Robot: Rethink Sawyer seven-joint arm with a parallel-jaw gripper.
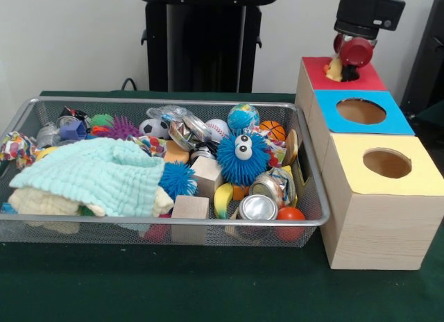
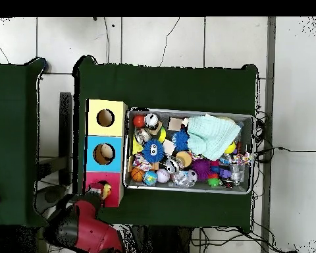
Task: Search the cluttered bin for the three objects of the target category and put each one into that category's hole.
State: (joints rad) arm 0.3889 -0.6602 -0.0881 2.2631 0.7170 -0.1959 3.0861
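The silver wire-mesh bin [image 1: 173,100] [image 2: 187,111] is full of clutter. The red-topped box [image 1: 318,71] [image 2: 93,181] stands at the far end of the row of boxes, and its dark hole [image 1: 352,77] is partly covered by the arm. My gripper [image 1: 350,62] [image 2: 98,194] hangs right over that hole. A small tan-yellow soft toy [image 1: 335,69] [image 2: 106,191] sits at the gripper's tip, at the hole's edge. I cannot tell whether it is held. No tiger-striped toy or other soft animal toy shows in the bin.
The blue-topped box [image 1: 329,103] and the yellow-topped box [image 1: 416,178] stand next to the red one. In the bin are a fuzzy blue ball with eyes [image 1: 243,159], wooden cubes [image 1: 189,209], cans, balls and a teal cloth [image 1: 97,176].
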